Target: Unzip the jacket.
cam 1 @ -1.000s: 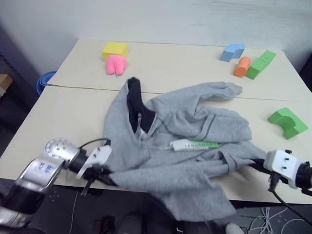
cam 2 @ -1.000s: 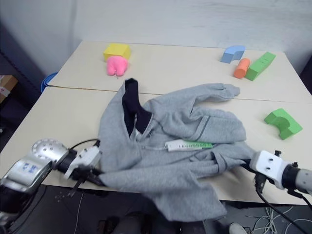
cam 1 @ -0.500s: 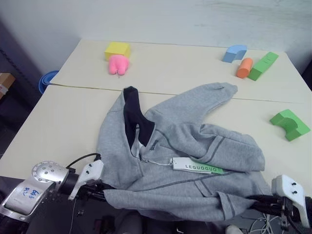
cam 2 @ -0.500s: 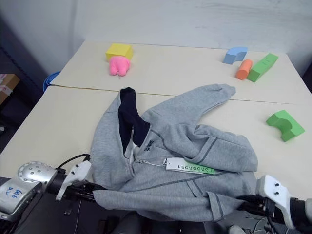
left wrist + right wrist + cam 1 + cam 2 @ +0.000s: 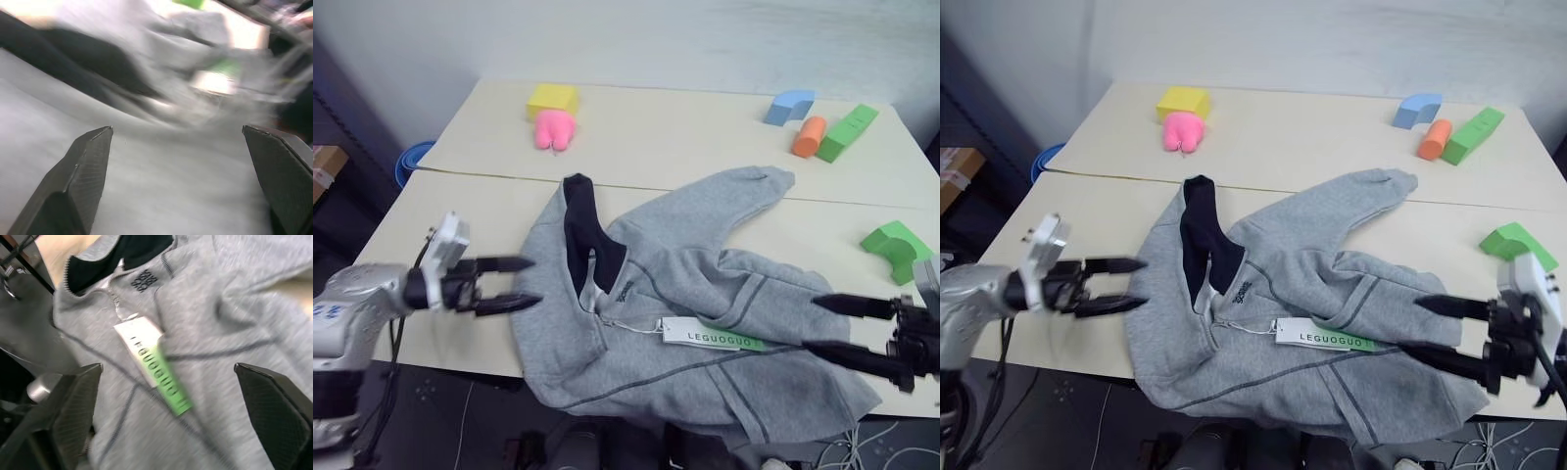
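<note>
Left gripper (image 5: 516,283) spread wide, just off the jacket (image 5: 685,294), which sprawls over the desk's (image 5: 460,245) front edge. Soft, limp, light; I'd pinch the collar (image 5: 582,225), then the zip pull. Right gripper (image 5: 837,325) spread too.

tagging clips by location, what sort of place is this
Probably a robot test room, not a home: a plain table against a bare wall, foam blocks set out like props, and a jacket with its hang tag on.
</note>
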### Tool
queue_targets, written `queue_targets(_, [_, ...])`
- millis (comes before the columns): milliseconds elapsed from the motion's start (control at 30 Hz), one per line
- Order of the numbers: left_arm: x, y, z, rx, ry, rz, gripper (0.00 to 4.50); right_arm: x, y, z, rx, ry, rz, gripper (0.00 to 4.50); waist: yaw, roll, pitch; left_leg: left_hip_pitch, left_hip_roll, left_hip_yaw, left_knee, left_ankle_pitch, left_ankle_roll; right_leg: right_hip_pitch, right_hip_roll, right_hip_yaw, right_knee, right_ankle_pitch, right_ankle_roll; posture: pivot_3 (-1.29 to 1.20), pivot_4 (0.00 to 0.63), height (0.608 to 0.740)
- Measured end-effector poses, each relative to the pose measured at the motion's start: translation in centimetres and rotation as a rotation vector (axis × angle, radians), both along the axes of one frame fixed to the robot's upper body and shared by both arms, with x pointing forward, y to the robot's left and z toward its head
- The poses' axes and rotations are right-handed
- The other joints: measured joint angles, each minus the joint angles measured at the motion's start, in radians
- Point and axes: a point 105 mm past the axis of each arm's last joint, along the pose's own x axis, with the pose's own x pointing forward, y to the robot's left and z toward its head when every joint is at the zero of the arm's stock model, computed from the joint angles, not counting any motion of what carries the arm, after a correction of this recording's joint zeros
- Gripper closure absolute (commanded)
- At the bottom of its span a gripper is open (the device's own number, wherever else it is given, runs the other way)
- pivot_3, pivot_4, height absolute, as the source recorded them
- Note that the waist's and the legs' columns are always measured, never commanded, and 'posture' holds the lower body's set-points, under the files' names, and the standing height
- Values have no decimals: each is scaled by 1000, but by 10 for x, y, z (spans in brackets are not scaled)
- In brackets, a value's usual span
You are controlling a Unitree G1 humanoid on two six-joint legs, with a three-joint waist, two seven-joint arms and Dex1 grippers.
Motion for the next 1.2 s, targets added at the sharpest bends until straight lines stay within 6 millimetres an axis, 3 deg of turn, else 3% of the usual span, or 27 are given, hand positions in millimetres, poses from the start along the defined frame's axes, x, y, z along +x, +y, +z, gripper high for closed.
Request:
queue_targets(100, [22,-22,-14,168,-142,-73,84,43,-2,-5,-140,-112,-63,0,-5,-3,0,-2,-1,6,-1,1,1,-4,0,-2,-2,1,2,0,150,740])
queue_targets(300, [31,-36,-21,327,-300,-242,84,79,-3,-43,-286,-113,-55,0,-7,-3,0,-6,0,9,0,1,1,-8,1,-6,-1,1,2,0,150,740])
queue_targets(333, [30,-35,-23,348,-299,-278,31,82,-3,-48,-301,-97,-45,179,-7,-3,0,-6,1,9,1,1,1,-8,1,-7,-1,1,2,0,150,740])
queue_targets(367, [29,-35,-26,365,-295,-303,0,84,-3,-51,-310,-87,-37,395,-7,-3,0,-6,1,10,0,1,2,-8,1,-7,-1,1,2,0,150,740])
queue_targets(467, [26,-34,-38,421,-278,-353,520,86,0,-50,-306,-96,-8,1184,-6,-3,0,-6,2,10,1,1,2,-7,1,-7,-1,1,2,0,150,740])
queue_targets(667, [24,-25,-51,483,-292,-339,2326,90,0,-40,-327,-194,19,3232,-7,-3,0,-5,2,6,1,1,2,-7,0,-6,0,1,2,0,150,740])
queue_targets(800, [21,-7,-56,503,-288,-272,3507,100,-6,-19,-311,-284,-19,4495,-16,-2,-1,0,3,7,1,1,2,-3,0,-5,1,1,2,0,150,740])
queue_targets(933, [15,11,-59,474,-247,-177,4448,114,-14,0,-309,-369,-88,4500,-38,1,-2,2,5,7,0,2,1,-3,1,-4,2,1,2,0,150,740])
queue_targets(1200, [-7,49,-57,329,-61,79,4497,150,-13,19,-150,-384,-277,4500,-61,3,-1,1,6,7,0,1,-1,-7,1,3,6,-1,-1,0,150,740])
